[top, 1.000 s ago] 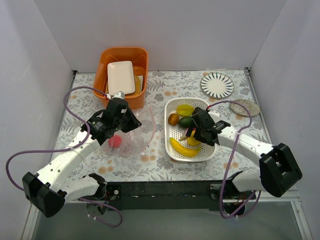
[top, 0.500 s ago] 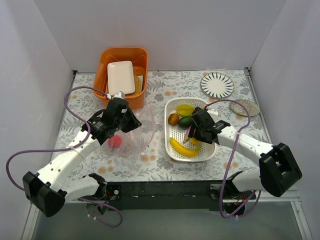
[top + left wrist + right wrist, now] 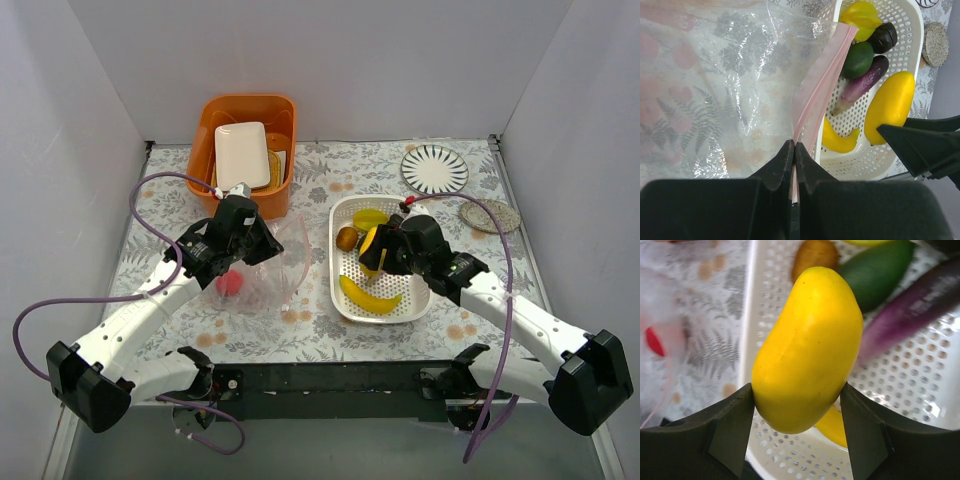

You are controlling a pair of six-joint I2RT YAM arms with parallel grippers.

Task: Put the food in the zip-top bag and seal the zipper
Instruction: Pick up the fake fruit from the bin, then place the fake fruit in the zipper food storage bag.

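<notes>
Right wrist view: a yellow mango-shaped fruit [image 3: 807, 350] is clamped between the right jaws, held over the white perforated basket [image 3: 352, 266]. In the basket lie a banana [image 3: 368, 297], a purple eggplant [image 3: 860, 85], a green fruit [image 3: 858, 59] and a brown piece [image 3: 346, 238]. The zip-top bag [image 3: 735, 75] lies on the floral desk [image 3: 330, 335] just left of the basket, with a red round fruit [image 3: 230, 283] inside. The left jaws are pinched tight on its pink zipper [image 3: 822, 80].

No readable text, label or number shows anywhere — only printed patterns.
</notes>
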